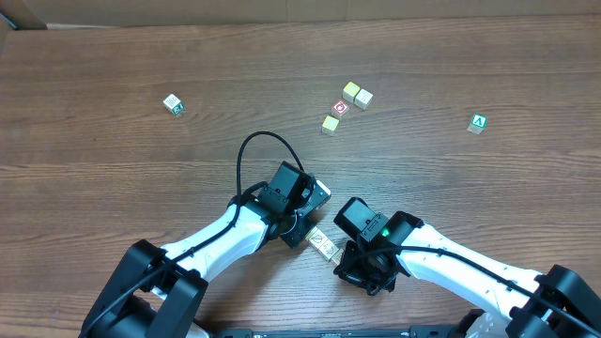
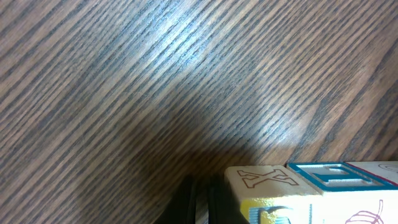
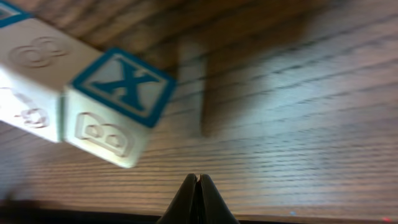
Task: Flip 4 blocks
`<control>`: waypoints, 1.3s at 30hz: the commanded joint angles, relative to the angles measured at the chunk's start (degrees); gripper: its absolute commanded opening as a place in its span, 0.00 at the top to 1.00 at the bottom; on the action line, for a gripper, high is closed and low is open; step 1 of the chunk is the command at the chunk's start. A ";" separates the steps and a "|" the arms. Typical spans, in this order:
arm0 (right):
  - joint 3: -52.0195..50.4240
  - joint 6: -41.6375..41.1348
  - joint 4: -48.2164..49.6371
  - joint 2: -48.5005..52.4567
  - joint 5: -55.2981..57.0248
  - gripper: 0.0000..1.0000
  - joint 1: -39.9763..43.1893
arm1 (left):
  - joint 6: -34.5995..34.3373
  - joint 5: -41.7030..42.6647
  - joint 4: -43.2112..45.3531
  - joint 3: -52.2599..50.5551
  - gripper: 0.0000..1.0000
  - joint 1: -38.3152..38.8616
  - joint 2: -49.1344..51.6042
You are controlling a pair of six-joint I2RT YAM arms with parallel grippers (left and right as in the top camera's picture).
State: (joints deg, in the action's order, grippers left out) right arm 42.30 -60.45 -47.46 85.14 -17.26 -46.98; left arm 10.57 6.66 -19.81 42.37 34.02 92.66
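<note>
Both my left gripper (image 2: 200, 200) and right gripper (image 3: 197, 186) are pinched closed on nothing, flanking three pale wooden picture cubes (image 1: 322, 243) that lie touching on the near middle of the brown wooden table (image 1: 141, 160), while three cream-yellow wooden cubes (image 1: 362, 98) sit far off, centre-right.

Left arm (image 1: 221, 235) and right arm (image 1: 465, 266) are white, black-jointed, with looped cable (image 1: 239, 155) and green light (image 1: 384, 229)
</note>
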 commanded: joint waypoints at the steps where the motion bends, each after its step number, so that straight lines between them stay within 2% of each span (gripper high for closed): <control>1: 0.00 -0.39 1.14 0.17 2.82 0.96 -0.33 | 1.07 -2.64 -0.39 -2.19 0.96 0.17 2.93; 8: 0.00 0.61 4.26 0.17 3.37 0.96 -0.31 | 1.25 -2.80 -0.46 -2.19 0.96 0.17 2.93; 39: 0.00 0.59 5.88 0.17 1.92 0.96 -0.33 | 0.98 -2.56 0.09 -2.19 0.96 0.20 2.93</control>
State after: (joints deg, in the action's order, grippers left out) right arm 42.30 -59.94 -42.04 85.14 -14.68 -46.96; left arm 10.74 6.63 -19.49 42.35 34.02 92.71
